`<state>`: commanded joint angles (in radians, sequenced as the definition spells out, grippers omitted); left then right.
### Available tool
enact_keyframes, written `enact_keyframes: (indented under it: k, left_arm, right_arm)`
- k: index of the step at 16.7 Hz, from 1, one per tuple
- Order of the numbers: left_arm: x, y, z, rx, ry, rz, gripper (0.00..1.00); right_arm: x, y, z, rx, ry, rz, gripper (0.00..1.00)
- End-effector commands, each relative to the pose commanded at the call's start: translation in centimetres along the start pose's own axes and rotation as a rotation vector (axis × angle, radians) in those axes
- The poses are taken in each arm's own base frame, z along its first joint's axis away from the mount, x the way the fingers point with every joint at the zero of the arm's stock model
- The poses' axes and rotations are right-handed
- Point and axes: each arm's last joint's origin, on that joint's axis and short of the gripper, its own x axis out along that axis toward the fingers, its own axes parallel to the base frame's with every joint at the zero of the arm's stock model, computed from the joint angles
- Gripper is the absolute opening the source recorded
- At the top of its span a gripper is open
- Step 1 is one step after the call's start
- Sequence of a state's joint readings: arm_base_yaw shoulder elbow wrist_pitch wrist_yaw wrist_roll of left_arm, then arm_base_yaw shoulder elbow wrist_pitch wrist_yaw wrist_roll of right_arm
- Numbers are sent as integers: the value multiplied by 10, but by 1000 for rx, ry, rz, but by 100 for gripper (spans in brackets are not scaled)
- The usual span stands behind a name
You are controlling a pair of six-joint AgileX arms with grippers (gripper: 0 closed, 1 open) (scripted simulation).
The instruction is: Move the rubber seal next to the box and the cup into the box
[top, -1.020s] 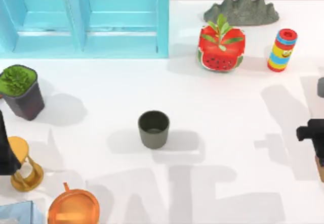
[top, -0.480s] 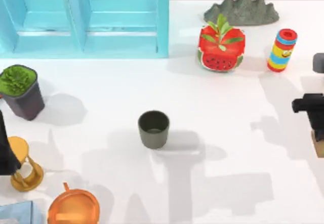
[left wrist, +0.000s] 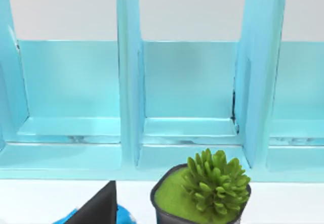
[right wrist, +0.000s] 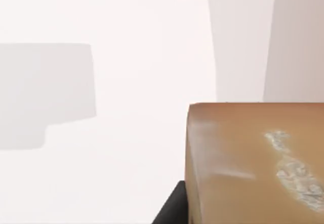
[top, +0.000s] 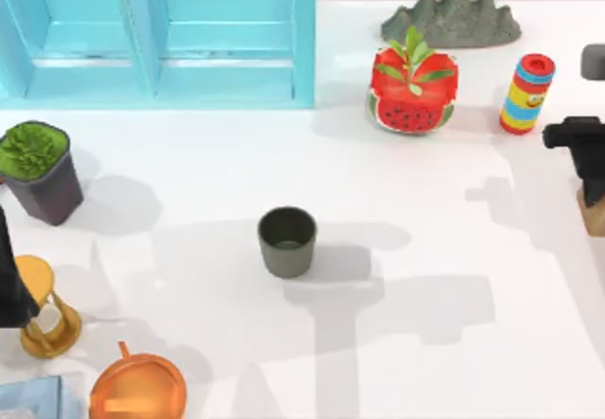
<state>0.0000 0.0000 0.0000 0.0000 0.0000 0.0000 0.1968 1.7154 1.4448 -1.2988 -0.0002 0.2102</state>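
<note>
While the left arm sits parked, the right claw (top: 594, 213) grips the rubber seal (top: 595, 218) at the table's right edge.

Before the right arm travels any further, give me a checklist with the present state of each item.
1. Rubber seal held at the right gripper: ok by the right wrist view, though finger contact is hidden.
2. Seal next to the box: not ok; in the top view it is at the table's right edge, the box far left at the back.
3. Cup upright: ok, standing mid-table.
4. Cup in the box: not ok.
5. Route toward the box: cannot tell; the watermelon planter and striped toy stand nearby.
6. Left arm parked at the table's left edge: ok.
</note>
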Motion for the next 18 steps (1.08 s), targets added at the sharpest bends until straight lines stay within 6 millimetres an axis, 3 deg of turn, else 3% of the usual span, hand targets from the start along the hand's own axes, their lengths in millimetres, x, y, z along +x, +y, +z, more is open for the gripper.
enact_keyframes:
  k: [4,14,18]
  left_arm:
    - [0,0,0,0,0,0,100]
    - [0,0,0,0,0,0,100]
    - [0,0,0,0,0,0,100]
  right_arm:
    - [3,1,-1,-2,-5,1,0]
    - [61,0,0,0,-3,1,0]
    - [65,0,0,0,0,0,0]
